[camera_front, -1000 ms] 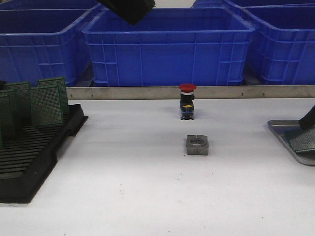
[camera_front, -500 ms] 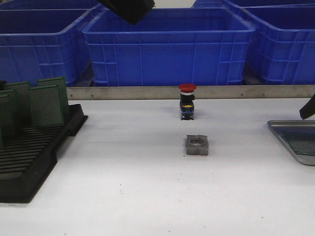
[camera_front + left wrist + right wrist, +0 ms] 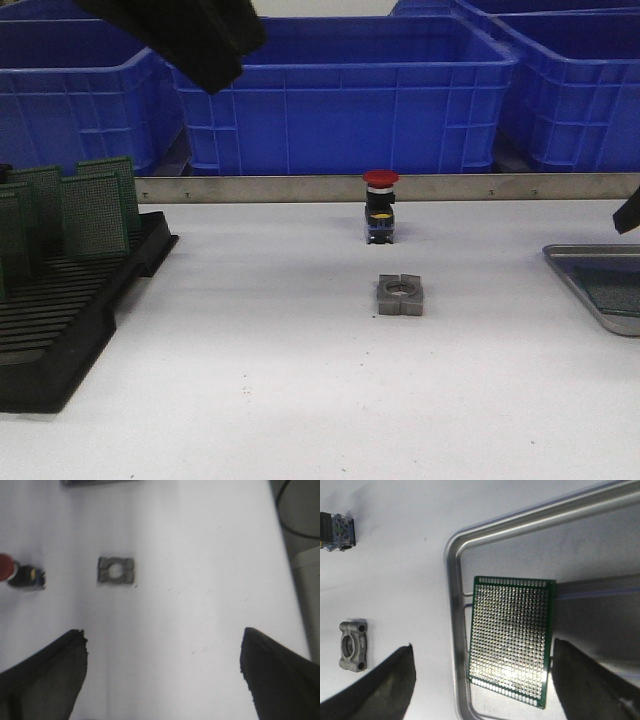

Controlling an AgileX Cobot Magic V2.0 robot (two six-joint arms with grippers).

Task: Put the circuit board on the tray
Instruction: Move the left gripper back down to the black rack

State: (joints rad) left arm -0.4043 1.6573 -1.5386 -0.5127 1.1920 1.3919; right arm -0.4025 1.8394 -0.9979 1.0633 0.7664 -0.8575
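The circuit board (image 3: 512,637) lies flat on the floor of the tray (image 3: 451,600), its green perforated face up, close to the tray's rounded corner and nearly touching the rim on that side. The tray (image 3: 580,275) sits at the right edge of the worktop (image 3: 300,380), partly cut off by the front view.

The right gripper (image 3: 482,690) hangs above the board with its two dark fingers (image 3: 375,687) spread wide, one over the bare worktop outside the tray's rim, the other over the tray floor. Nothing is between them; the board lies free below, apart from both fingers. In the front view only a dark sliver of this arm (image 3: 629,213) shows, above the tray at the right edge.

The left gripper (image 3: 162,672) is also spread apart and empty, its fingers (image 3: 45,680) held high over the middle of the worktop. In the front view its black bulk (image 3: 190,35) shows at the top left, in front of the blue crates (image 3: 340,95).

Near the worktop's centre lies a grey metal clamp block (image 3: 401,295) with a round hole. Behind it, towards the far edge, stands a red-capped push button (image 3: 380,205). At the left edge a black slotted rack (image 3: 60,310) holds several green boards (image 3: 90,212) standing upright.
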